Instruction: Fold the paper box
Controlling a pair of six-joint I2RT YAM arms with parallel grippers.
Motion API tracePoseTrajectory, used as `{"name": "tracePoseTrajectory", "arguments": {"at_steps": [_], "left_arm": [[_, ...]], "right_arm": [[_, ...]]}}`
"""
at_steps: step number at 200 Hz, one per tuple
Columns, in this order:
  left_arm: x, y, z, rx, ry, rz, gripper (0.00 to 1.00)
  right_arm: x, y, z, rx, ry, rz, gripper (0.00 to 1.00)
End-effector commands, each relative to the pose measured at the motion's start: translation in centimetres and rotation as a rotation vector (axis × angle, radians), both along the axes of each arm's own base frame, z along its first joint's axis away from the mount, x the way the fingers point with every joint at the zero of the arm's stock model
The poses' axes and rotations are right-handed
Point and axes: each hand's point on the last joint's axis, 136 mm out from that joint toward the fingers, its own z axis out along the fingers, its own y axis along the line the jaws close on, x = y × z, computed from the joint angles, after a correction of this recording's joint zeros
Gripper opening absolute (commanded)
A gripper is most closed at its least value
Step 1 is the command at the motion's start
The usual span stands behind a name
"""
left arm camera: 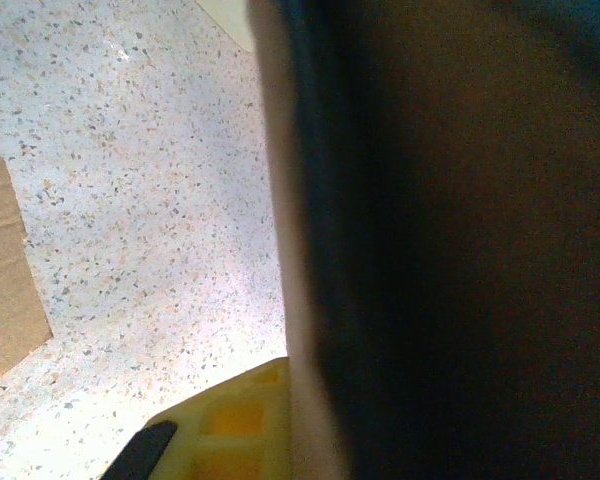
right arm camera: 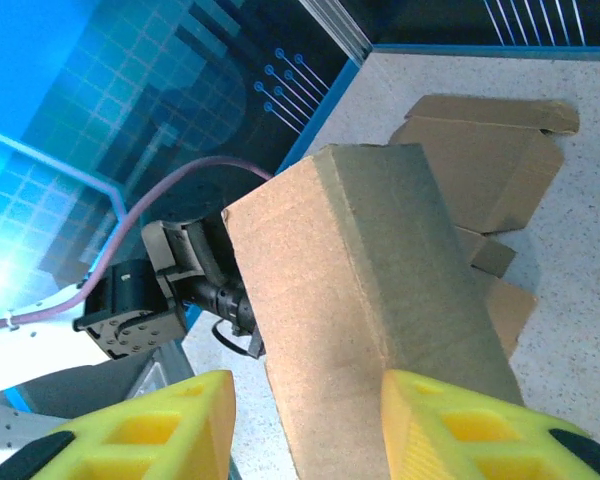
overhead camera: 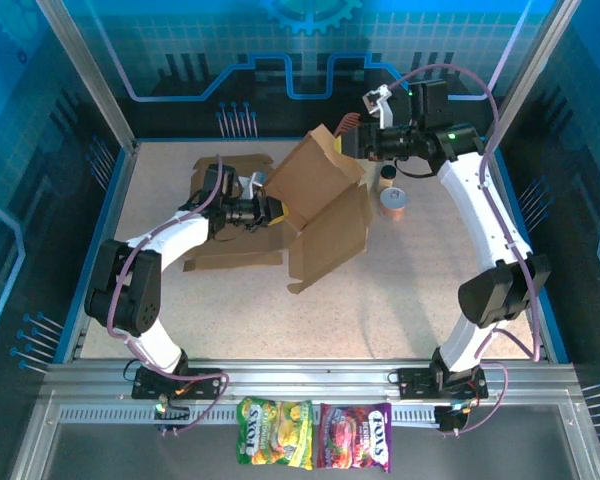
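Cardboard, light and floppy: the paper box (overhead camera: 320, 205) stands half-open mid-desk. Left claw (overhead camera: 271, 211) is clenched on its lower panel; right claw (right arm camera: 305, 425) straddles the upper flap's edge, grip unclear. Hold near creases.

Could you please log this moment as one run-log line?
stage: folding | box: part-folded, raised | left claw: shut on box | right claw: straddling box flap, grip unclear | tin can: on table

Top camera high behind arms, facing down; left wrist camera pressed close against paper box (overhead camera: 320, 205).
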Motion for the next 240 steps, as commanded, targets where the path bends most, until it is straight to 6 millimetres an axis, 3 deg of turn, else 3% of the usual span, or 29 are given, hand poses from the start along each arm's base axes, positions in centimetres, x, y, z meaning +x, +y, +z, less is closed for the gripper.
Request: {"name": "tracePoseTrajectory", "arguments": {"at_steps": [1,40,63,81,101,117,139,178,240], "left_arm": [[0.2,-0.2,1.8,-0.021,-0.049,-0.033,0.00],[0.0,-0.2,1.9,-0.017,-0.052,-0.040,0.00],[0.0,-0.1,1.8,-0.011,-0.049,-0.040,0.00],[-0.1,-0.1,1.7,-0.007,-0.049,-0.041,0.00],[-0.2,-0.1,1.7,-0.007,-0.048,-0.043,0.00],[-0.2,-0.1,1.6,-0.007,-0.047,-0.041,0.00],[-0.1,-0.1,1.7,-0.009,-0.049,-0.041,0.00],[-0.1,-0.2,1.8,-0.012,-0.049,-0.043,0.00],[-0.3,-0.1,1.9,-0.009,-0.050,-0.047,0.00]], "right_arm": [[-0.1,-0.1,-0.8,-0.069,-0.012,-0.001,0.44],[0.2,-0.3,-1.2,-0.172,-0.063,-0.023,0.46],[0.3,-0.7,-1.0,-0.280,-0.131,-0.054,0.40],[0.5,-1.5,0.4,-0.305,-0.192,-0.105,0.35],[0.6,-2.7,2.4,-0.298,-0.254,-0.174,0.35],[0.8,-3.5,2.9,-0.275,-0.252,-0.195,0.35],[1.2,-3.9,2.2,-0.237,-0.209,-0.181,0.37],[1.7,-3.3,0.9,-0.137,-0.120,-0.105,0.52],[1.8,-1.4,-0.2,-0.063,-0.061,-0.003,0.53]]}}
